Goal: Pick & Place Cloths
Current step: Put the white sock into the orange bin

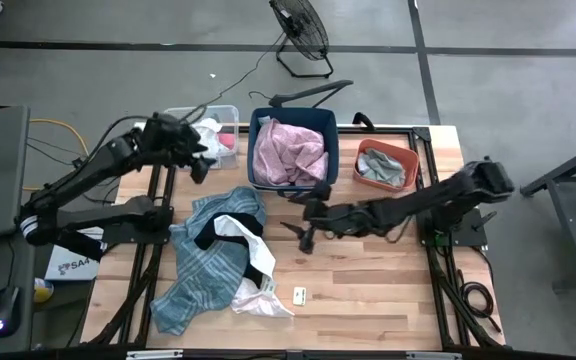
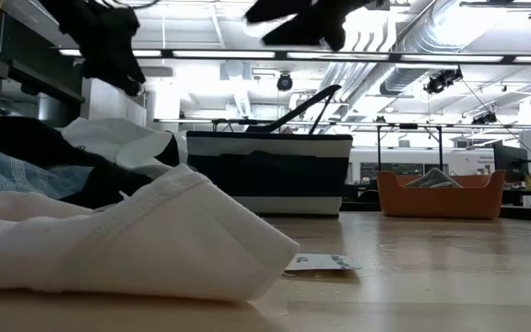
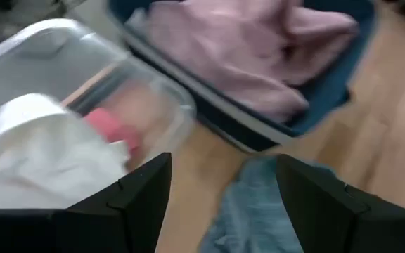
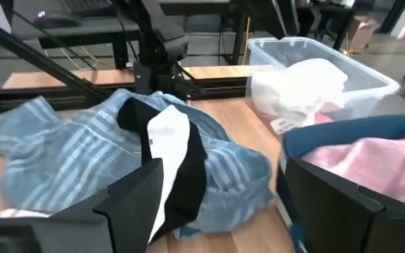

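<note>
Right gripper (image 1: 306, 236) spread and empty, high over bare wood just beside the heap's near edge; left gripper (image 1: 199, 160) also spread, empty, hanging between the clear bin (image 1: 230, 112) and the blue basket (image 1: 332, 140) holding the mauve-pink cloth (image 1: 290, 150). Teal plaid cloth (image 1: 203, 265) lies crumpled mid-table, with a white black-trimmed cloth (image 1: 243, 232) draped on top. Likely light, limp, prone to drag neighbours: pinch a raised fold, not a flat stretch.
</note>
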`<control>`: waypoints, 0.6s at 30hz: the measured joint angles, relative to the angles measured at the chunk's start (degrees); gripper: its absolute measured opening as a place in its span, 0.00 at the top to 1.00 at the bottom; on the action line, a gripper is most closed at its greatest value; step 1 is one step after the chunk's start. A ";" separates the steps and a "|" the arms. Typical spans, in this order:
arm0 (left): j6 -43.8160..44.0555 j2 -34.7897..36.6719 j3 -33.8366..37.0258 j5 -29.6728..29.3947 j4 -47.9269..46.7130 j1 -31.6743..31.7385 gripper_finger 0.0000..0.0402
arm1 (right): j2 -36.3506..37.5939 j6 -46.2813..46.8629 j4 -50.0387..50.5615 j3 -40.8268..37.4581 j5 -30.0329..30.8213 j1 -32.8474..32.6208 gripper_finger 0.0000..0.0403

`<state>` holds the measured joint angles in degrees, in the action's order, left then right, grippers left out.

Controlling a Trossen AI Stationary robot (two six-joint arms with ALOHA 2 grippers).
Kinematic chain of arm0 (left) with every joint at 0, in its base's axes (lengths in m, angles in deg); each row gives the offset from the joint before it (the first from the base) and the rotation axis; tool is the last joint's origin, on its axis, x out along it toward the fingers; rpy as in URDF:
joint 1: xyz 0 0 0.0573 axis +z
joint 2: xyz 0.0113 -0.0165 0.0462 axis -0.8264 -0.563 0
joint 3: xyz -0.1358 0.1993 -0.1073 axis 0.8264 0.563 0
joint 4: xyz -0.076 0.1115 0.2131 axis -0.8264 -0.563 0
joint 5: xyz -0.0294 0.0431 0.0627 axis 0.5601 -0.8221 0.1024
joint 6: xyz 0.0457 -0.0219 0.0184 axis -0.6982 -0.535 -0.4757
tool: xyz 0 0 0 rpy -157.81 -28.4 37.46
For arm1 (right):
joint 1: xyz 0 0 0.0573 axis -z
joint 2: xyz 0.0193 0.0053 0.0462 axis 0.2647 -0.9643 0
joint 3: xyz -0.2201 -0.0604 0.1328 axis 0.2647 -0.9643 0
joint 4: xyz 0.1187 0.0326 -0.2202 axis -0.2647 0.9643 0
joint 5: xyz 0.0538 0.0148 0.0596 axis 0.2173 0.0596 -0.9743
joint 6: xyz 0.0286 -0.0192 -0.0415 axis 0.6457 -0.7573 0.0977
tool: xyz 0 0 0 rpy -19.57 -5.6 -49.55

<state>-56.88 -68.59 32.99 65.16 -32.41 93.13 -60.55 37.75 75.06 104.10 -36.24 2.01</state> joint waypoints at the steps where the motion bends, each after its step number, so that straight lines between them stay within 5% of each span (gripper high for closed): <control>1: -0.21 1.09 0.97 -0.02 1.05 -1.55 0.38 | -1.93 -1.12 -2.55 0.00 -0.02 0.12 0.28; 9: 0.47 5.25 5.01 -0.22 6.59 -10.59 0.38 | -15.52 -10.44 -23.73 0.00 0.26 0.36 0.28; 18: 0.53 5.01 5.04 -0.44 10.15 -11.91 0.38 | -19.54 -6.79 -24.27 0.01 -1.31 0.08 0.28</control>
<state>-56.35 -63.58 38.03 64.72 -22.26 81.22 -80.10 30.97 50.79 104.10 -37.56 2.09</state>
